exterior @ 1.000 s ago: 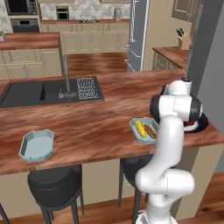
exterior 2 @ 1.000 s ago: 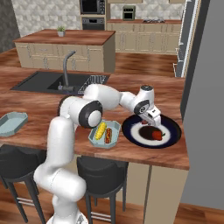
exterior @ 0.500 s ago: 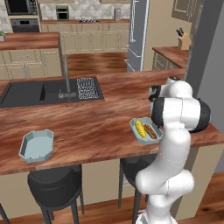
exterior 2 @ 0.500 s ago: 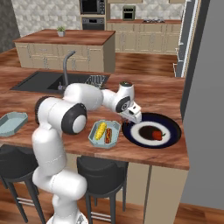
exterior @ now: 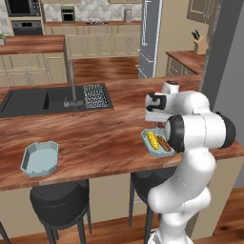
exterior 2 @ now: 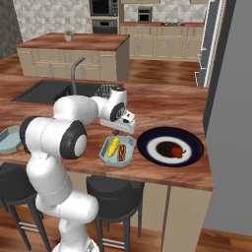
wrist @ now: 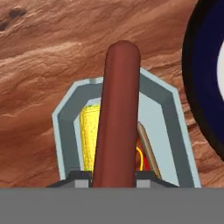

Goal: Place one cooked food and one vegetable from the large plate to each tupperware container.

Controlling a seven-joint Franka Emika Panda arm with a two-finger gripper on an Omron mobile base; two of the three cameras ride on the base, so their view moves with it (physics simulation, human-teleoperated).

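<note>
The near tray (exterior 2: 117, 150) already holds the corn cob (exterior 2: 113, 146) and a sausage in a bun (exterior 2: 122, 153), leaving little bare floor. The gripper (exterior 2: 116, 131) hangs just above it, and the large plate (exterior 2: 170, 146) lies just beside. The far tray (exterior: 40, 158) sits well apart across bare counter (exterior: 95, 133)

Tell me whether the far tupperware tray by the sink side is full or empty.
Empty. In the left base view the pale blue tray shows only its bare floor, while the other tray beside the arm holds a corn cob and a sausage.
</note>
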